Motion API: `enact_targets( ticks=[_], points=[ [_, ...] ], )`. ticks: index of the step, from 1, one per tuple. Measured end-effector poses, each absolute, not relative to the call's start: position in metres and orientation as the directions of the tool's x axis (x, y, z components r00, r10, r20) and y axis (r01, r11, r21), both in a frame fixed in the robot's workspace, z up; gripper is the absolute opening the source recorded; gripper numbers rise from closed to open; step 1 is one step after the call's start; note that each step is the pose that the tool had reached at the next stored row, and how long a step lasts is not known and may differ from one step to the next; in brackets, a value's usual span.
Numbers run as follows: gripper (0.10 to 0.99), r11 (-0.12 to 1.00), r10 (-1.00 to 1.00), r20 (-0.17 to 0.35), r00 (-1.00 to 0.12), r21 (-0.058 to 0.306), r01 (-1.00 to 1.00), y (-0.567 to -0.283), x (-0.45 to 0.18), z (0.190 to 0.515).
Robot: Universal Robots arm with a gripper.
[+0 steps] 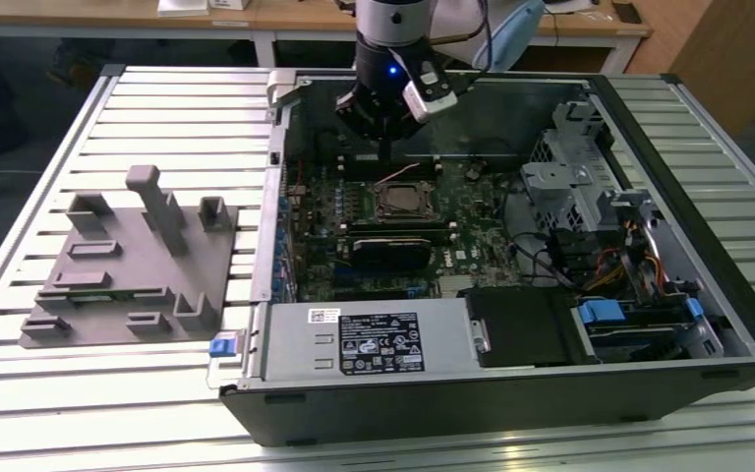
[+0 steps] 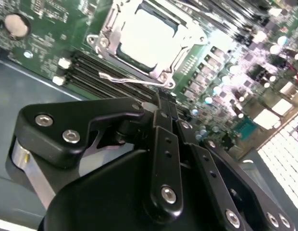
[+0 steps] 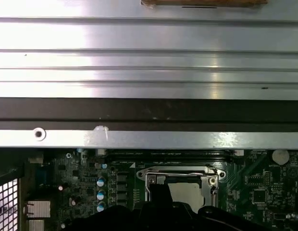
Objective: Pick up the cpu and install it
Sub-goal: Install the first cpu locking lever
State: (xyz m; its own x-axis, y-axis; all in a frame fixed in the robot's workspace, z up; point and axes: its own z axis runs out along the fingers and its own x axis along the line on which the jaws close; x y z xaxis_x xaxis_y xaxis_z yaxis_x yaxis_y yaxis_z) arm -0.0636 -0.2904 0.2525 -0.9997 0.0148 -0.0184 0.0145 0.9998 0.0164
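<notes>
From where I stand, the small flat square cpu with its pale silvery metal top already lies inside the black metal-framed socket on the green motherboard, in the middle of the open black computer case. The placing looks done to me. What seems left is the locking: the thin wire lever stands free beside the frame in the second wrist view, and I judge the socket not yet clamped, though I cannot be sure.

The black two-fingered gripper hangs just above the socket's edge, over the board. Its fingers are pressed together with nothing between them.

Counting: one arm, one cpu, one socket, one case. On the slatted aluminium table, well apart on the exterior view's left, sits one grey plastic fixture block with several upright posts. A row of small round capacitors stands beside the socket; I count three clearly in the first wrist view.
</notes>
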Motion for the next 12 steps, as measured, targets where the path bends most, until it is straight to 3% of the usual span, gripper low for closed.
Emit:
enact_targets(
  ticks=[5,12],
  points=[
    [0.106,0.997,0.016,-0.017,-1.000,0.080,0.015,-0.2908,-0.0630,0.2517],
    [0.106,0.997,0.016,-0.017,-1.000,0.080,0.015,-0.2911,-0.0556,0.2493]
  ],
)
